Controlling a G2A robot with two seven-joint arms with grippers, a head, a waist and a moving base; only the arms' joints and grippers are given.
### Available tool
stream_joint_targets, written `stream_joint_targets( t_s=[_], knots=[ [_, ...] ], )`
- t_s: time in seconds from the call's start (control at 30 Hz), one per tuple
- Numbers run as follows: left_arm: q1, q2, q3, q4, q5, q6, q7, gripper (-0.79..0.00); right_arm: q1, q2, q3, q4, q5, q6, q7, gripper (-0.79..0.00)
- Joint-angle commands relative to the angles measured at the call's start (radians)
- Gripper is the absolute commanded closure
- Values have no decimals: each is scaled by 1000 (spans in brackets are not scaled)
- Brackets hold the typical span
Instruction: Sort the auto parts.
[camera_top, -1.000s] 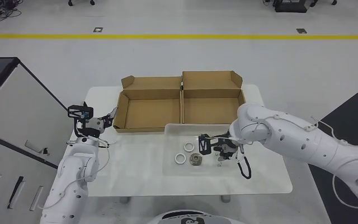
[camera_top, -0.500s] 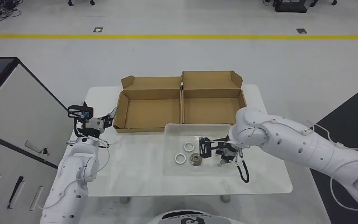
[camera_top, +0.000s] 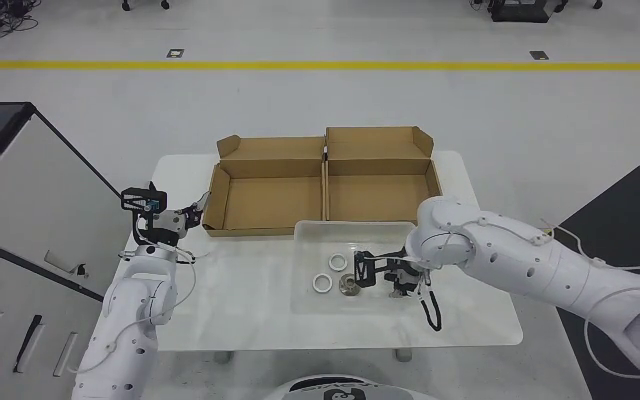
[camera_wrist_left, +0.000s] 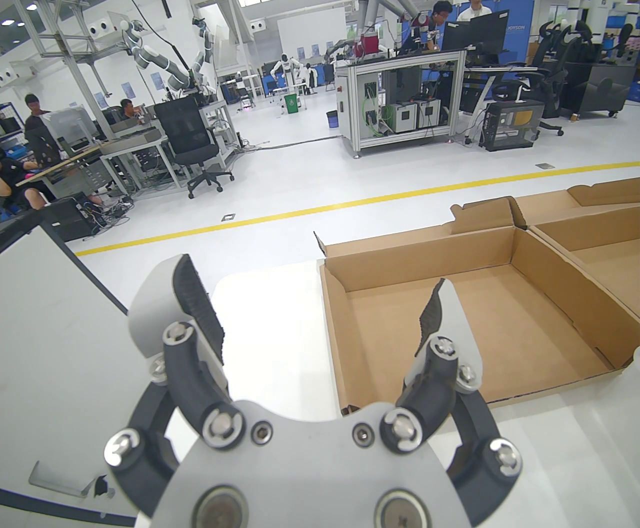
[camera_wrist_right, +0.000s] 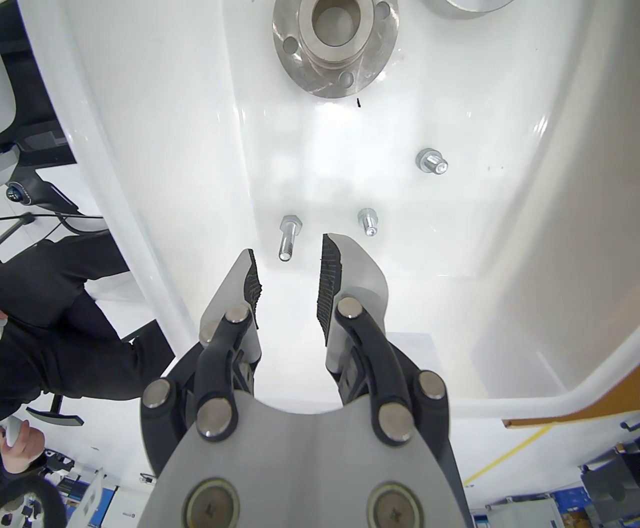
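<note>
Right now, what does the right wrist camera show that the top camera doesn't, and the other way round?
The right wrist view adds close detail: three small bolts lying loose in the white tray, one just ahead of the open fingers. The top view adds the wider layout: two open cardboard boxes side by side behind the tray, and the left gripper, open, beside one box. Both show the tray, the metal flange in it, and the right gripper over the tray.

Tray wall (camera_wrist_right: 150, 175) close beside right claw (camera_wrist_right: 289, 250)
</note>
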Motion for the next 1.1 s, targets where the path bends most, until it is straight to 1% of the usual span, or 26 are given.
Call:
stream_joint_targets(
  t_s=[0.0, 0.3, 0.8, 0.87, 0.93, 1.07],
  knots=[
    [0, 0, 0, 0, 0, 0, 0, -785, -3, -3, 0, 5, 0, 2, 2, -280],
    [0, 0, 0, 0, 0, 0, 0, -785, -18, -17, 0, 23, -8, 7, 7, -243],
    [0, 0, 0, 0, 0, 0, 0, -785, -39, -51, 0, 79, -31, 2, 3, -225],
    [0, 0, 0, 0, 0, 0, 0, -785, -42, -56, 0, 88, -33, 3, 3, -151],
    [0, 0, 0, 0, 0, 0, 0, -785, -43, -61, 0, 94, -34, 6, 6, 0],
    [0, 0, 0, 0, 0, 0, 0, -785, -41, -67, 0, 103, -25, 15, 15, 0]
  ],
)
